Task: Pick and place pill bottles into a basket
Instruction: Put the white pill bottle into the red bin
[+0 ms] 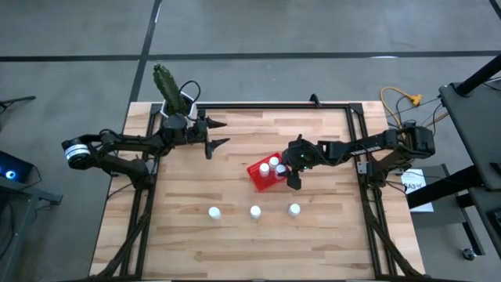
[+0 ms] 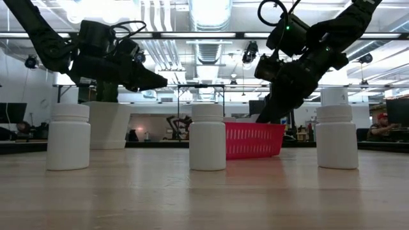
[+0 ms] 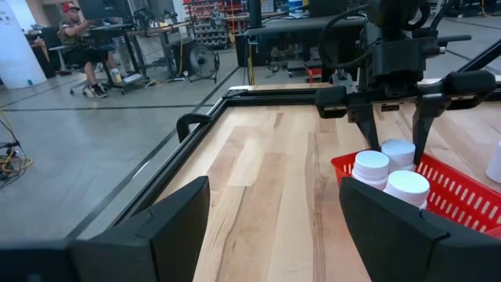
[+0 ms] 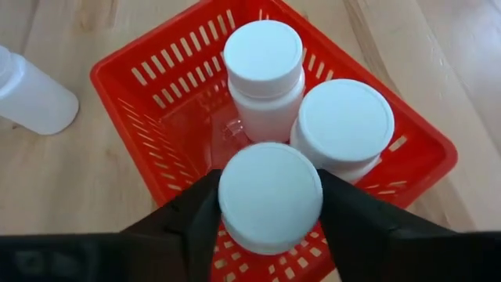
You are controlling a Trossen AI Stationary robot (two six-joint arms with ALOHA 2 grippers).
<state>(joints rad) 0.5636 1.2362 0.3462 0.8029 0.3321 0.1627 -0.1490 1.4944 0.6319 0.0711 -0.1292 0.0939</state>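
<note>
The red basket [image 1: 255, 178] stands mid-table with three white pill bottles upright in it. My right gripper [image 4: 270, 215] hangs over the basket's right side, slanting down. It is open, and its fingers stand on either side of the nearest bottle [image 4: 270, 196], which stands on the basket floor. The other two bottles [image 4: 264, 59] [image 4: 344, 121] stand beside that one. Three more bottles [image 1: 214, 211] [image 1: 255, 211] [image 1: 294, 209] stand upright in a row nearer the front edge. My left gripper [image 1: 219, 133] waits open and level at the far left.
A white pot [image 1: 176, 102] with a green cactus stands at the table's far left corner, behind my left arm. A black frame rail [image 1: 274, 106] runs along the far edge. Bare wood lies between the basket and the front row of bottles.
</note>
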